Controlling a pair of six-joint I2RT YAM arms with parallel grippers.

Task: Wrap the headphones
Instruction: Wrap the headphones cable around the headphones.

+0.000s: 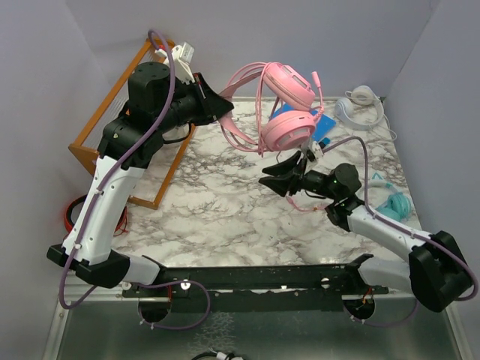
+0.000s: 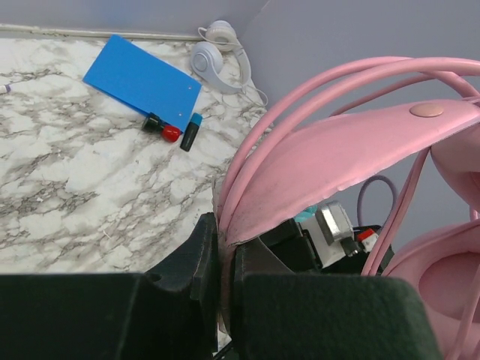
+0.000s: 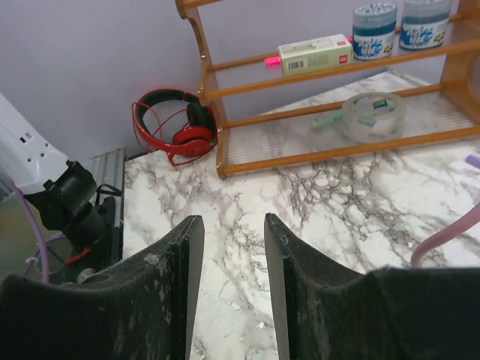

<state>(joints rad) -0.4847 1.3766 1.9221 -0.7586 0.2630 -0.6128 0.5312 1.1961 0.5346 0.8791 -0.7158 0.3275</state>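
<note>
The pink headphones [image 1: 289, 105] hang above the back of the table, held by their headband [image 2: 352, 142]. My left gripper [image 1: 221, 112] [image 2: 225, 232] is shut on the headband's middle. Loops of the pink cable [image 1: 241, 81] [image 2: 337, 82] run over the band, and a short stretch lies on the table [image 1: 307, 206]. My right gripper [image 1: 274, 180] [image 3: 234, 225] hovers just below the pink earcups, open, with only marble between its fingers. White headphones [image 1: 360, 101] [image 2: 217, 56] lie at the back right. A teal pair [image 1: 394, 202] lies by the right arm.
A wooden rack [image 1: 112, 112] [image 3: 322, 112] stands at the left with a tape roll [image 3: 373, 112], a box [image 3: 315, 54] and jars [image 3: 375, 19]. Red-and-black headphones [image 1: 75, 210] [image 3: 172, 124] lie beside it. A blue card [image 1: 328, 129] [image 2: 142, 79] and markers [image 2: 172, 131] lie at the back.
</note>
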